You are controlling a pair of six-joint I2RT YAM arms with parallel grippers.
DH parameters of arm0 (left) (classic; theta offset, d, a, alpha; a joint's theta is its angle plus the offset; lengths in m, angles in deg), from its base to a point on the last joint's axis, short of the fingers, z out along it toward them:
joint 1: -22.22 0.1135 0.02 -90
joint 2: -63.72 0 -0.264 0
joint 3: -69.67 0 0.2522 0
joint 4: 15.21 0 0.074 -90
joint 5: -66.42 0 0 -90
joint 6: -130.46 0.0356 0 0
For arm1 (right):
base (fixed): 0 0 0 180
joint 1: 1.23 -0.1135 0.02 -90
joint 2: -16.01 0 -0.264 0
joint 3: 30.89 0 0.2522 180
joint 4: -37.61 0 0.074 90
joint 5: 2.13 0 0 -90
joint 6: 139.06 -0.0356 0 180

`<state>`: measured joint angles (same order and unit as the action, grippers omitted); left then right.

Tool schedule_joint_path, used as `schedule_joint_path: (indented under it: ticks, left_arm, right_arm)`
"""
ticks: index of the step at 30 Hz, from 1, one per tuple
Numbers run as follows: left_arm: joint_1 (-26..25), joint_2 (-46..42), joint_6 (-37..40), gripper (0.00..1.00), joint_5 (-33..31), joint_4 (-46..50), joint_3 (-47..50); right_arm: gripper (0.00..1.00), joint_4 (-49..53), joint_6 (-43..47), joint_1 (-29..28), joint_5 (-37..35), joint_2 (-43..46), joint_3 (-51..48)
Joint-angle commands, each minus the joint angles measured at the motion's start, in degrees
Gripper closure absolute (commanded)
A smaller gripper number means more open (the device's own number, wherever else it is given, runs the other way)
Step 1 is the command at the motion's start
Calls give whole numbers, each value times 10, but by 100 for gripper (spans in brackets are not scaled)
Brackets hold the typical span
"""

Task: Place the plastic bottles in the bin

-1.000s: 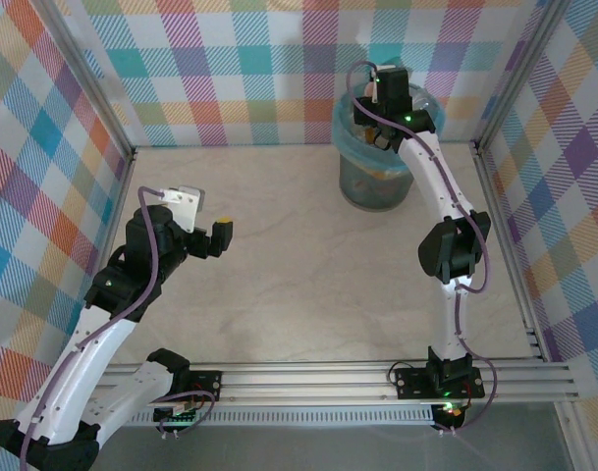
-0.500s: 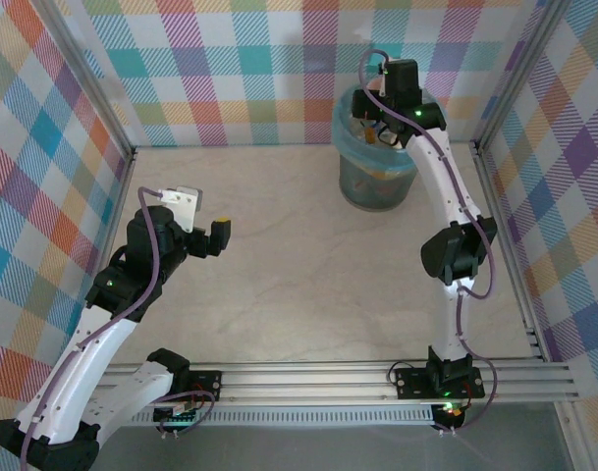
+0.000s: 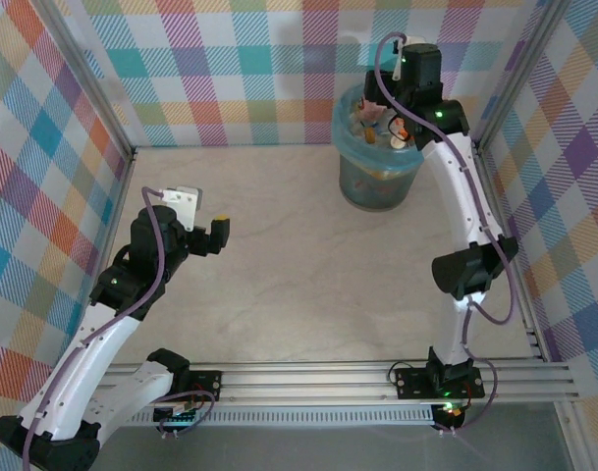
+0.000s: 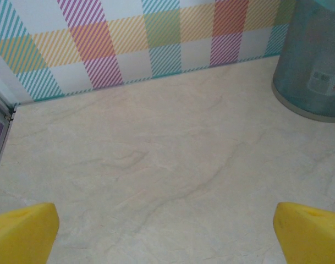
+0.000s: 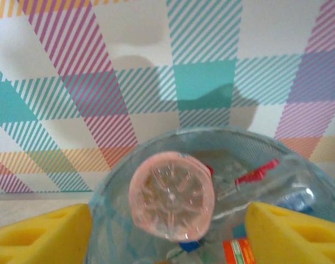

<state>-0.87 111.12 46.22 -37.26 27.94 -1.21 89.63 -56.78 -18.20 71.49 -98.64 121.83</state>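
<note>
We see the right pincer (image 5: 167, 220) wide open, a pink-tinted bottle (image 5: 171, 195) untouched between its fingers (image 5: 40, 231), the bin (image 5: 123, 165) below.

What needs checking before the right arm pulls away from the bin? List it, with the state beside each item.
1. Right gripper above the bin: ok.
2. Right jaws open, with gaps on both sides of the pink-bottomed bottle: ok.
3. That bottle inside the bin's rim: ok, going by the right wrist view.
4. That bottle settled among the other bottles: cannot tell.
5. Bin upright: ok.
6. Left gripper open, empty, well away from the bin: ok.
</note>
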Motion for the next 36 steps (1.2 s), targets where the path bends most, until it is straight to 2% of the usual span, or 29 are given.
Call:
schedule_joint_path:
  ticks: [1,4,6,13,18,27,36]
  left_arm:
    - [7,-4,-4,0,-15,-23,12]
    - [9,-4,0,0,-16,-25,21]
    - [10,-2,3,0,-13,-23,20]
    - [12,-2,0,0,-2,-25,23]
    - [13,-2,0,0,1,-24,27]
    - [13,-6,-6,0,1,-15,27]
    - [13,-5,-7,0,-2,-17,25]
  right_arm:
    - [33,-29,27,-3,13,-87,74]
    - [36,-4,40,-3,22,-157,158]
    - [38,15,41,-2,27,-168,165]
    - [39,-11,30,-2,42,-81,-30]
    - [39,-24,36,1,43,-66,-95]
    - [39,-10,19,6,59,-106,-115]
    - [25,8,-20,11,95,-111,-11]
